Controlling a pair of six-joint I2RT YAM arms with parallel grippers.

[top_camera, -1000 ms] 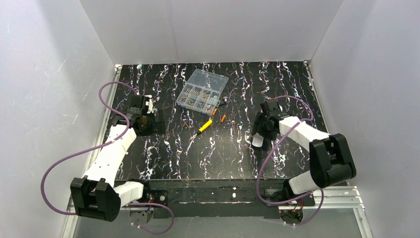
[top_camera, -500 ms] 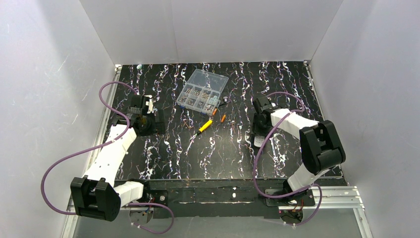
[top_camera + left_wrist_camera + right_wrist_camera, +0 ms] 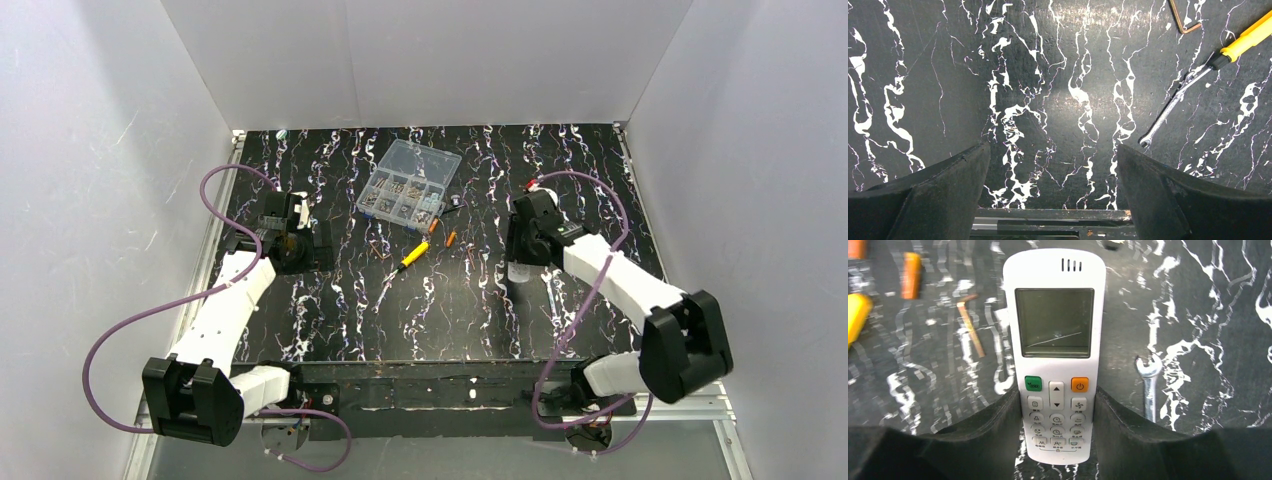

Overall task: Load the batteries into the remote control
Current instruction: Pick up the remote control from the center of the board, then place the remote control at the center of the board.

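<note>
**Q:** Where is the remote control?

**A:** The remote control (image 3: 1054,320) is at the right side of the black, white-veined table (image 3: 340,300). It is in the right hand (image 3: 1056,405). The two dark fingers (image 3: 998,435) close on its long edges at the button end. The screen end and the green and orange buttons stick out beyond the fingertips, face up to the wrist camera. Whether its back touches the table cannot be told.

**Q:** And the left hand?

**A:** The left hand (image 3: 1052,165) is over the left side of the table. Its fingers are spread wide with only bare table between them.

**Q:** Where are the batteries?

**A:** The two batteries (image 3: 451,238), small orange cylinders, lie close together near the middle of the table. They are left of the right hand and apart from it. A clear compartmented box (image 3: 409,180) sits just behind them. A yellow-handled screwdriver (image 3: 413,254) lies just in front of them.

**Q:** Anything beside the remote control?

**A:** A small silver wrench (image 3: 1148,385) lies on the table just to its right.
</note>
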